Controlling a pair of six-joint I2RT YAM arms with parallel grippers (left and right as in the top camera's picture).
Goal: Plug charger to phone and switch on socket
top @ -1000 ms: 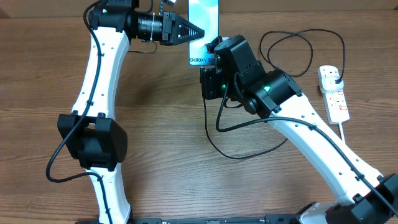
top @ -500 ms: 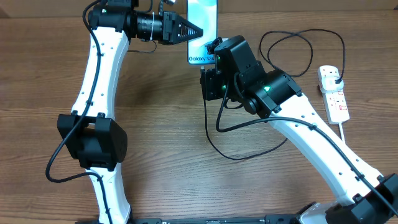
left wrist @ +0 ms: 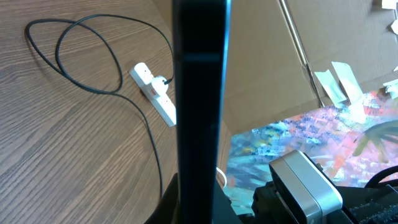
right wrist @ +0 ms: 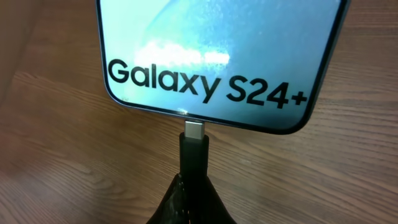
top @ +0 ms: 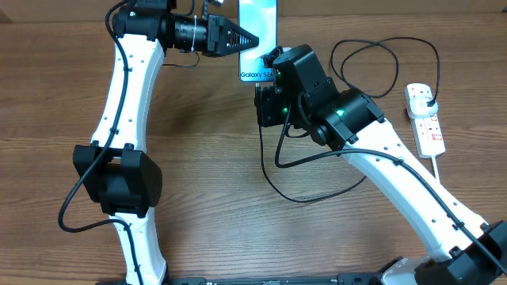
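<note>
The phone (top: 258,32) has a lit blue screen reading "Galaxy S24+" and is held above the table at the back. My left gripper (top: 249,39) is shut on its left edge. In the left wrist view the phone (left wrist: 199,93) shows edge-on between my fingers (left wrist: 199,208). My right gripper (right wrist: 194,186) is shut on the charger's black connector (right wrist: 194,152). Its silver tip meets the port in the phone's bottom edge (right wrist: 217,56), with some silver still showing. The black cable (top: 301,190) loops to a white plug in the white socket strip (top: 428,127) at the right.
The socket strip also shows in the left wrist view (left wrist: 155,93), with cable loops (left wrist: 87,56) beside it. Its thick white cord (top: 438,170) runs toward the front. The right arm's body (top: 341,119) lies over the table's right side.
The phone and the left gripper shifted very slightly left about a second ago. Nothing visible has moved since.
</note>
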